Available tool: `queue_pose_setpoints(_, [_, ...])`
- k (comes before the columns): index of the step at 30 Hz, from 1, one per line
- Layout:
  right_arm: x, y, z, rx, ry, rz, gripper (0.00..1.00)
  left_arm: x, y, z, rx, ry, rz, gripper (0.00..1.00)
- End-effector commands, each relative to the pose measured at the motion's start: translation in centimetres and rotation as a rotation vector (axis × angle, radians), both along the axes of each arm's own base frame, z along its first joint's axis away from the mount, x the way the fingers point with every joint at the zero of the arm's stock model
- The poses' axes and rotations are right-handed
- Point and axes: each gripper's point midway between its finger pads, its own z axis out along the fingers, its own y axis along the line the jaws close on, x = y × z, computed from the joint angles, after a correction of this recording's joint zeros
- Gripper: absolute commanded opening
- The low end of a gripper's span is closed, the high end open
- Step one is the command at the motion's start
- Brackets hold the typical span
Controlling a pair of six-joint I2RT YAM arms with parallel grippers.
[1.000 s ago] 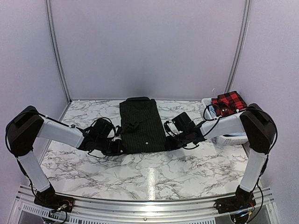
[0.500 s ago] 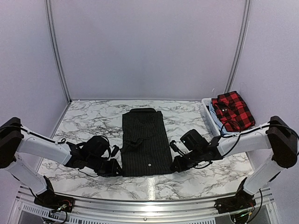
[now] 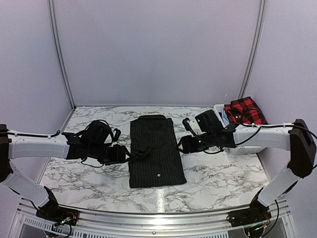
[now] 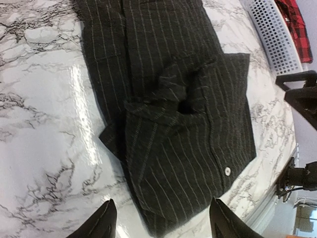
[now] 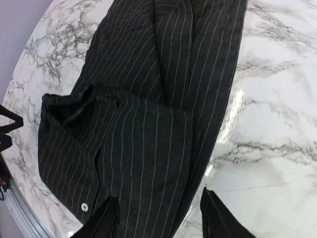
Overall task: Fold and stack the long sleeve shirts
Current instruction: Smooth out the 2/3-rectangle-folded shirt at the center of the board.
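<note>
marbled white-and-grey worktop: glossy and rectangular, with a bright glare streak near the front centre and grey veining all over.

lying directly on it:
- black pinstriped collared cloth shirt. lies flat around mid-worktop, folded into a long narrow panel running near to far. one pale button shows close to its near hem. a rumpled tuck of cloth sits across its middle, toward the left side.
- white plastic lattice basket. stands at the far right edge, well apart from the shirt.

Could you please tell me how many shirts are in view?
2. The black shirt lies on the table centre; the red shirt sits atop the basket at the right. More may hide beneath it.
</note>
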Motion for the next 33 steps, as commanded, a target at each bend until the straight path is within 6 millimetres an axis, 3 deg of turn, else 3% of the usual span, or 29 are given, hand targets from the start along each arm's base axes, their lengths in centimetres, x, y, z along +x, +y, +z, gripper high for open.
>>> queue_pose_setpoints(1, [3.8,1.6,0.5,0.043,-0.065,0.048,0.52,2.0,0.3,-2.7,0.069,0.040,-0.038,0.68])
queue_pose_setpoints(7, [6.9,2.9,-1.8,0.035,-0.054,0.065,0.51,4.9,-1.2,-3.3,0.027,0.030,-0.064,0.72])
queue_pose_setpoints(13, [7.9,2.8,-3.2,0.052,-0.034,0.048,0.48,6.8,-2.2,-3.2,-0.025,0.007,-0.059,0.67])
queue_pose_setpoints(17, [8.1,3.1,-3.5,0.063,-0.023,0.053,0.43,7.5,-3.0,-3.3,-0.049,0.008,-0.075,0.54])
queue_pose_setpoints(25, [7.8,3.7,-3.2,0.096,-0.012,0.072,0.23,7.8,-4.7,-2.9,-0.119,0.008,-0.128,0.25])
queue_pose_setpoints(30, [7.6,3.0,-2.1,0.088,-0.029,0.055,0.01,7.5,-6.1,-0.5,-0.193,-0.048,-0.204,0.07])
queue_pose_setpoints(33, [7.8,1.8,-0.4,0.060,-0.076,0.004,0.00,7.4,-6.2,1.5,-0.211,-0.116,-0.244,0.05])
